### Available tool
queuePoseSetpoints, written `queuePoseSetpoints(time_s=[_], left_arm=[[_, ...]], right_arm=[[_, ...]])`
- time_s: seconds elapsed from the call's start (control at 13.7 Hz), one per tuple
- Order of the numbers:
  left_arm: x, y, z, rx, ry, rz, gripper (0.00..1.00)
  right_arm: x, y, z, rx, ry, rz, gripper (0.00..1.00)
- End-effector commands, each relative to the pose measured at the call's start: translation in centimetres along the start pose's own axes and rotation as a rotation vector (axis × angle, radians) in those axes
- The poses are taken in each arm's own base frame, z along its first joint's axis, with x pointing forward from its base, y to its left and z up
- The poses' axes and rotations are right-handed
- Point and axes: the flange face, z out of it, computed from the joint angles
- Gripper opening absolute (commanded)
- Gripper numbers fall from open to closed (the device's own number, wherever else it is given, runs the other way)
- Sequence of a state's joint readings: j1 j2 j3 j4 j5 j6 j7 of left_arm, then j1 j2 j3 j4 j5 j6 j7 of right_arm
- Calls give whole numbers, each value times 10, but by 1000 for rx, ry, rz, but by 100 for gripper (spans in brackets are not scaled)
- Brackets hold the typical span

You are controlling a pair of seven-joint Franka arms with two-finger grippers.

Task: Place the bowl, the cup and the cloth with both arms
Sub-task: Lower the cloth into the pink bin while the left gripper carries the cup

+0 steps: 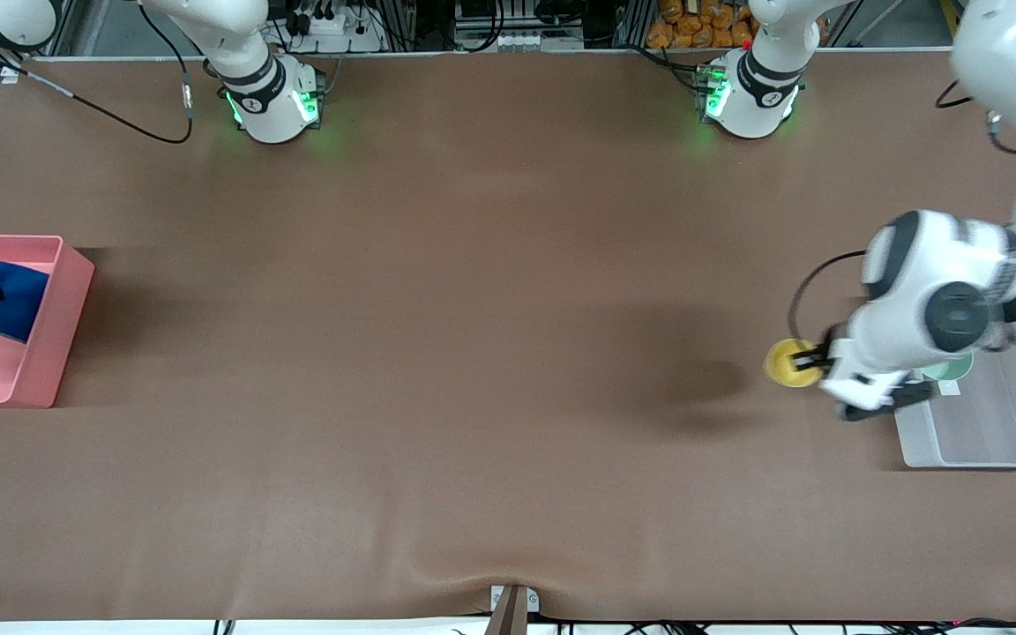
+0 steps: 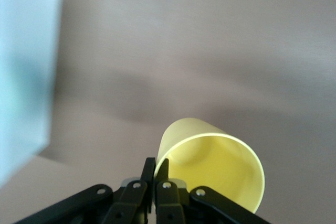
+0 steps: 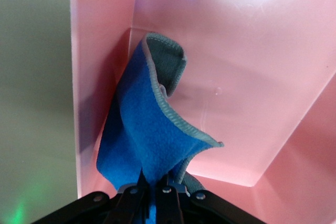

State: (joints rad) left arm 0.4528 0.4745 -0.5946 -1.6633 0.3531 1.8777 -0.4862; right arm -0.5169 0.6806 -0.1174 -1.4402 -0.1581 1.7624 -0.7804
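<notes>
Front view: left end effector [image 1: 812, 360] grips cup [image 1: 792, 362] by its rim over the surface [image 1: 473, 353], beside clear bin [image 1: 1002, 423] holding bowl [image 1: 949, 369], presumably bound there.
Left wrist view: fingers [image 2: 148, 174] pinch cup [image 2: 210, 169] wall.
Right wrist view: right end effector [image 3: 155, 188] clamps cloth [image 3: 147, 135], hanging into pink bin [image 3: 236, 77]; grip seen from front.
</notes>
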Motion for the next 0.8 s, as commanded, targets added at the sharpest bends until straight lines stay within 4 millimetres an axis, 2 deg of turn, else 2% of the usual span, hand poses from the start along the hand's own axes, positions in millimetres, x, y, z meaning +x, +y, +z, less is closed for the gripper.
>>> queuePoseSetpoints(time_s=[0.0,0.15,0.29,0.44,0.51,0.73], left_arm=[[19,-73,-36,-20,-6,60,0],[34,-130,-44,-26,21,111,0],[50,-187,-40,-62,42,182,0],[69,-230,-34,-68,76,190,0],[78,-250,-22,-40,88,200,0],[101,-286,30,-40,164,234,0]], right_arm=[[5,6,13,23,27,-13,0],[9,13,20,0,52,-29,0],[13,21,27,-21,85,-52,0],[17,23,36,-21,97,-50,0],[20,25,40,-28,105,-52,0],[25,28,49,-39,116,-65,0]])
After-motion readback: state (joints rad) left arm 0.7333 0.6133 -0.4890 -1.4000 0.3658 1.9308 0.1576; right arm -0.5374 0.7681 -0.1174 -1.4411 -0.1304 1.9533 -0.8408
